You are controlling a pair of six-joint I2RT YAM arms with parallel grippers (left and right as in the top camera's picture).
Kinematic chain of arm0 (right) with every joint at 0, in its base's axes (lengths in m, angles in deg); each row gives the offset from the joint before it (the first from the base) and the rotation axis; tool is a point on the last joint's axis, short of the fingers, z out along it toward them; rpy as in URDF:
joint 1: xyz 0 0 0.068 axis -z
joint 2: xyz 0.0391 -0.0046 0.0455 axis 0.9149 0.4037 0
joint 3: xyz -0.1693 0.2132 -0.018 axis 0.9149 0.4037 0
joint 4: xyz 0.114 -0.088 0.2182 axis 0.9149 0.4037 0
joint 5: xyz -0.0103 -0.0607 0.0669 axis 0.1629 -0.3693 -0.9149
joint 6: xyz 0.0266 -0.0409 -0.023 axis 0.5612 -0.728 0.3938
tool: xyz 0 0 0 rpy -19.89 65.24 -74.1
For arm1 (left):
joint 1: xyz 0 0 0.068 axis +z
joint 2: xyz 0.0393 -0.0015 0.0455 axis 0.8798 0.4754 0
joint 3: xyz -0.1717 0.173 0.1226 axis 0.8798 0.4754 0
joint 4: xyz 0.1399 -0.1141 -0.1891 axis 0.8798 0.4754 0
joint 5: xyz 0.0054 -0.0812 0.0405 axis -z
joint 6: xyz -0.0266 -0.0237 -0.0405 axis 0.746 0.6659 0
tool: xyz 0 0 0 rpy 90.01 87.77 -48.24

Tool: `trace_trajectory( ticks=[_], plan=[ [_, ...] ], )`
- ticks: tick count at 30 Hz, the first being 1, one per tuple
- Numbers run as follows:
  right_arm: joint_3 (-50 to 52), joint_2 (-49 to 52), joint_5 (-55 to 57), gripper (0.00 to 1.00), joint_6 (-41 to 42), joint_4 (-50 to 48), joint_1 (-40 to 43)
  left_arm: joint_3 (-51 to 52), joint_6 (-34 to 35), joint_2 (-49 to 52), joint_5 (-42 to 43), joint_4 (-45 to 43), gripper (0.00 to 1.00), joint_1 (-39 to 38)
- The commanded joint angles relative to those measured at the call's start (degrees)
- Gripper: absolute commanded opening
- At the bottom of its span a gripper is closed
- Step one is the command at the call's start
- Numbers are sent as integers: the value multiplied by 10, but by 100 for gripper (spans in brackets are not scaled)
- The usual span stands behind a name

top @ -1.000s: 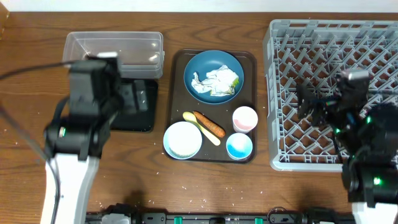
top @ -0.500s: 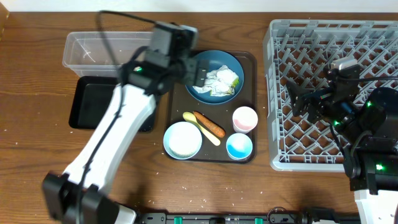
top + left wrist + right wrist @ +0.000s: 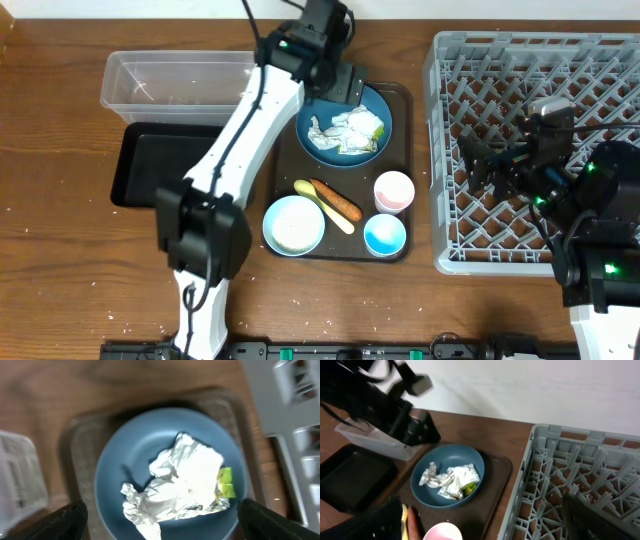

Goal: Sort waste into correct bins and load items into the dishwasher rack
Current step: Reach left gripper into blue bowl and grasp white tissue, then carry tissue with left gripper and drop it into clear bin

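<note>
— Where is the left gripper (image 3: 160, 512)?
— Above the blue plate (image 3: 112, 462), fingers spread wide and nothing between them. The crumpled wrapper (image 3: 185, 482) lies on that plate, its yellow-green print at one edge.
— And the plate?
— At the far end of the brown serving tray (image 3: 283, 150). Nearer on the tray lie the carrot piece (image 3: 340, 202) and the yellow spoon (image 3: 304, 187), side by side, with the white bowl (image 3: 294, 224), pink cup (image 3: 394, 190) and blue cup (image 3: 385, 234) around them.
— The right gripper (image 3: 481, 505)?
— Also wide open and empty, hanging over the grey rack (image 3: 440, 150), well apart from the tray.
— The bins?
— The clear tub (image 3: 170, 80) and black tray (image 3: 150, 165) sit left of the serving tray, the tub farther back
</note>
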Motion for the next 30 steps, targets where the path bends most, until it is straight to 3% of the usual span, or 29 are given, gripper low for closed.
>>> trace_trajectory(
  ticks=[1, 14, 30],
  plan=[
    [-13, 0, -6, 99, -5, 6, -8, -11, 31, 44, -7, 4, 99, -9],
    [-13, 0, -6, 99, -5, 15, -8, -8, 92, 121, -11, 5, 98, -27],
    [-13, 0, -7, 99, -5, 24, -8, -5, 117, 176, -43, -14, 97, -53]
  ],
)
